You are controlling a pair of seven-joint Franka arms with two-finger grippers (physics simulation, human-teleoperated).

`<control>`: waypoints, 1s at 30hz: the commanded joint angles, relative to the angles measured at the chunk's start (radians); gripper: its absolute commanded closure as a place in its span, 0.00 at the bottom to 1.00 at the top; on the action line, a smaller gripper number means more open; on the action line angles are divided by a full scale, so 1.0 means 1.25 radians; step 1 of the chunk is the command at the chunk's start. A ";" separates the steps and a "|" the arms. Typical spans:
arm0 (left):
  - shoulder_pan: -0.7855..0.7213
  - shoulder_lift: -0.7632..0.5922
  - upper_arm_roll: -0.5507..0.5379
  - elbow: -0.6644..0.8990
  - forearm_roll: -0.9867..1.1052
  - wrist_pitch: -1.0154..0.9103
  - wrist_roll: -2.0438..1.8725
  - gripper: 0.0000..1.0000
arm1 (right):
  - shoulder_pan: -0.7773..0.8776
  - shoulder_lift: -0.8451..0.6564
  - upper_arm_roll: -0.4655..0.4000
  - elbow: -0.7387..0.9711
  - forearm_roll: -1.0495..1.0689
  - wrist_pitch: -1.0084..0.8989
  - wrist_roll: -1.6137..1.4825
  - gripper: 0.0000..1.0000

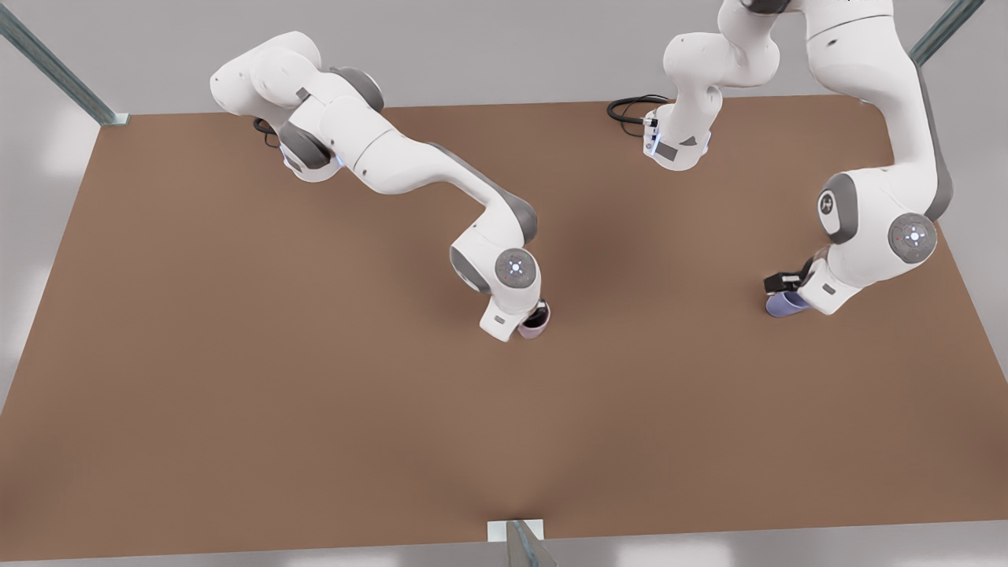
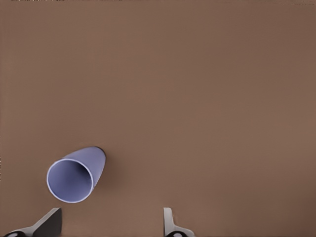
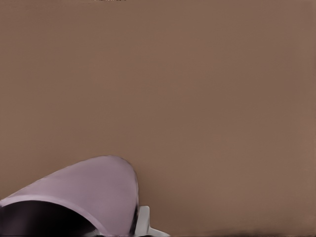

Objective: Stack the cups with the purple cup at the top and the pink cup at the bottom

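Note:
The pink cup [image 1: 535, 321] stands near the table's middle, under my right gripper [image 1: 529, 315]. In the right wrist view the pink cup [image 3: 94, 190] is very close, with one pale finger [image 3: 143, 220] pressed against its outer wall, and the gripper looks shut on the rim. Its other finger is hidden in the dark inside. The purple cup [image 1: 786, 304] stands upright at the front view's right. My left gripper [image 1: 782, 285] hangs just over it, open. The purple cup's mouth [image 2: 70, 179] faces the left wrist camera, beside the spread fingers [image 2: 49, 222] and outside their gap.
The brown table [image 1: 315, 394] has bare room at the front and at the front view's left. Metal frame posts [image 1: 520, 543] stand at the front edge and back corners. A black cable [image 1: 630, 106] lies by one arm's base.

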 commanded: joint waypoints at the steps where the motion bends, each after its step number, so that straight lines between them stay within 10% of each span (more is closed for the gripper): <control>1: -0.006 0.004 0.006 -0.011 0.000 0.151 -0.005 0.00 | 0.000 0.000 -0.001 -0.001 -0.001 -0.001 0.527 0.53; 5: 0.004 0.020 0.010 -0.081 -0.002 0.262 0.003 0.00 | -0.001 0.000 -0.005 -0.002 0.001 -0.004 0.526 0.34; 23: 0.030 0.060 0.036 -0.229 -0.018 0.408 0.004 0.00 | -0.005 -0.027 -0.023 -0.010 0.049 -0.013 0.523 0.31; 26: 0.031 0.068 0.042 -0.229 -0.018 0.410 0.004 0.00 | -0.032 -0.158 -0.044 -0.070 0.101 -0.028 0.497 0.22; 27: 0.036 0.077 0.042 -0.229 -0.018 0.420 0.004 0.00 | -0.099 -0.255 -0.044 -0.143 0.097 -0.020 0.389 0.00; 30: 0.045 0.086 0.042 -0.230 -0.018 0.418 0.004 0.00 | -0.296 -0.515 -0.132 -0.310 0.104 -0.183 -0.038 0.00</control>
